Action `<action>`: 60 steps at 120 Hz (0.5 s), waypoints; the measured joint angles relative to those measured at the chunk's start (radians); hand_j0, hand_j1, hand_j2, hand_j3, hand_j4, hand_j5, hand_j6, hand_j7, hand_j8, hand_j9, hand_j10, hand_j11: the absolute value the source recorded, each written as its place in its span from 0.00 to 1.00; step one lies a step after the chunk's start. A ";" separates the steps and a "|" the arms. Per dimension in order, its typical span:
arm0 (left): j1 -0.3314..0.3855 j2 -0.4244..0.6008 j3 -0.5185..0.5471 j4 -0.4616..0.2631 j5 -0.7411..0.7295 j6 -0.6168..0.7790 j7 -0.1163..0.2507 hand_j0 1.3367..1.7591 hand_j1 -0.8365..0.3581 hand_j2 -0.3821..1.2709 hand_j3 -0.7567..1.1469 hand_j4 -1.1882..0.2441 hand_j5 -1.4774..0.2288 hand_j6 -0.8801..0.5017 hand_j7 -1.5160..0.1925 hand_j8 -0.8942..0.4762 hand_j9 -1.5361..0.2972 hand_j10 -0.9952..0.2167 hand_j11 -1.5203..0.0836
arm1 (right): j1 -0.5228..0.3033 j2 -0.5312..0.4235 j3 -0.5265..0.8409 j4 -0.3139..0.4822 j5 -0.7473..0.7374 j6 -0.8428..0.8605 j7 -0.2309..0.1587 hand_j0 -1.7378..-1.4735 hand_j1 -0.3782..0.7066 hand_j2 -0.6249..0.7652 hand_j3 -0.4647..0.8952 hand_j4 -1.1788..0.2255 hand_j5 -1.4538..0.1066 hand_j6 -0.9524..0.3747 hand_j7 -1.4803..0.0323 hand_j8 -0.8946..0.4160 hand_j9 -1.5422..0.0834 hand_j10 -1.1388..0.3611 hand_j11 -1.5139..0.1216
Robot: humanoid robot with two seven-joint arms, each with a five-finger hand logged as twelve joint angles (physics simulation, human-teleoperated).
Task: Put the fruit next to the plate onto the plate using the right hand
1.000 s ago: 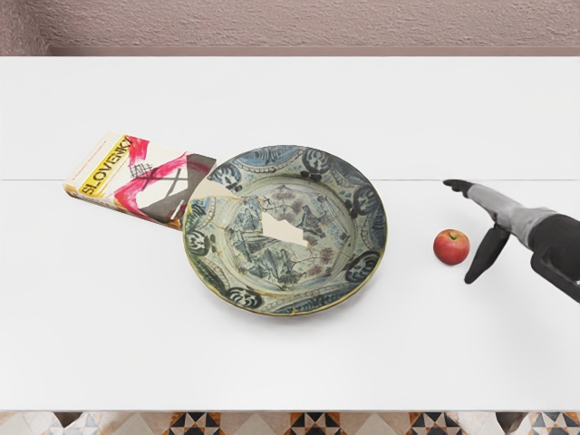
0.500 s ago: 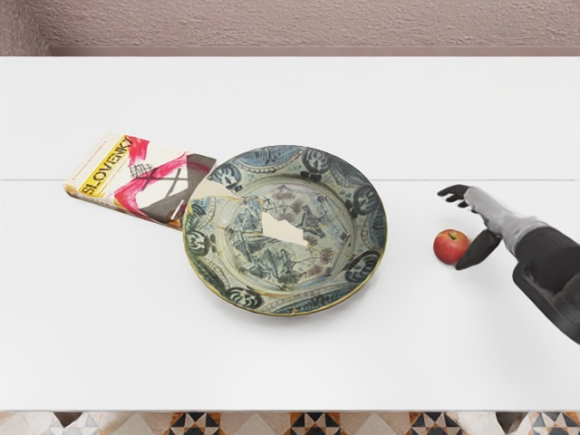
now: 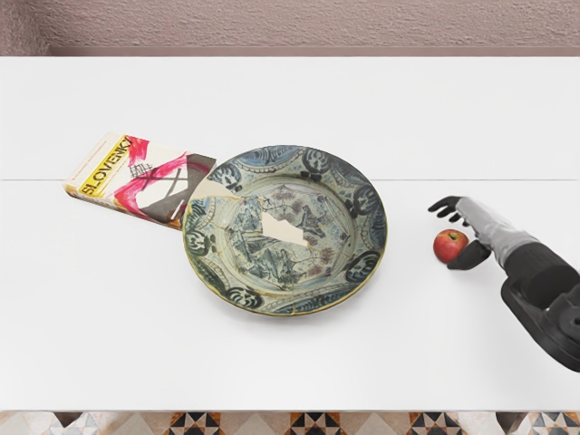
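Right of the plate (image 3: pixel 283 156), on the bare bench (image 3: pixel 290 362), the apple (image 3: pixel 449 246) sits stem up, clear of the rim. Not on the plate yet.

From the right edge the right hand (image 3: pixel 475 232) brackets the apple. The fingers (image 3: pixel 444 208) fan out on the far side, just beyond the fruit, with a sliver of bench showing between. The thumb (image 3: pixel 467 263) curls in on the near-right side and looks to touch or nearly touch the skin; can't confirm contact from this angle. Fingers read as spread and cupped, gripping nothing. No left hand in view.

Step in hand, my read: pre-grasp, end of the reach. Pick not started, since the apple rests on the bench with its shadow tight underneath.

Next move calls for:
- Close the fingers onto the far side against the thumb, with a firm wrap, because the apple is small, round and smooth.
- Lift straight up before any sideways travel.
- Carry left across the gap, clear the raised right rim and set down in the middle of the plate.
- Release low, because the apple can roll.

The plate is wide and shallow, so the target is forgiving.

A book (image 3: pixel 136 178) lies at the plate's far-left edge, with one corner at or under the rim. It's out of the path, so ignore it.
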 joint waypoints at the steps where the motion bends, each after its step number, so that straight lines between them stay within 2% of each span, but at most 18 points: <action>1: 0.000 0.000 0.000 0.000 0.000 0.000 0.000 0.76 0.76 0.26 0.40 0.67 0.69 0.47 0.71 0.48 0.67 0.63 0.76 | 0.000 0.000 0.000 0.000 0.000 0.000 0.000 0.30 0.42 0.40 0.34 0.58 0.64 0.45 0.67 0.41 0.67 0.52 0.64; 37: 0.000 0.000 0.000 0.000 0.000 0.000 0.000 0.76 0.76 0.26 0.40 0.67 0.69 0.47 0.71 0.48 0.67 0.63 0.76 | -0.003 0.000 -0.005 -0.002 0.007 0.007 0.000 0.30 0.53 0.39 0.34 0.52 0.55 0.37 0.59 0.34 0.58 0.46 0.56; 45: 0.000 0.000 0.000 0.000 0.000 0.000 0.000 0.76 0.76 0.26 0.40 0.67 0.69 0.47 0.71 0.48 0.67 0.63 0.76 | -0.003 0.000 -0.007 -0.004 0.007 0.008 0.000 0.31 0.55 0.41 0.34 0.50 0.53 0.36 0.57 0.35 0.56 0.44 0.54; 60: 0.000 0.000 0.000 0.000 0.000 0.000 0.000 0.76 0.76 0.26 0.40 0.67 0.69 0.47 0.71 0.48 0.67 0.63 0.76 | -0.004 0.000 -0.010 -0.006 0.003 0.009 0.001 0.33 0.56 0.41 0.34 0.47 0.48 0.38 0.53 0.39 0.51 0.42 0.49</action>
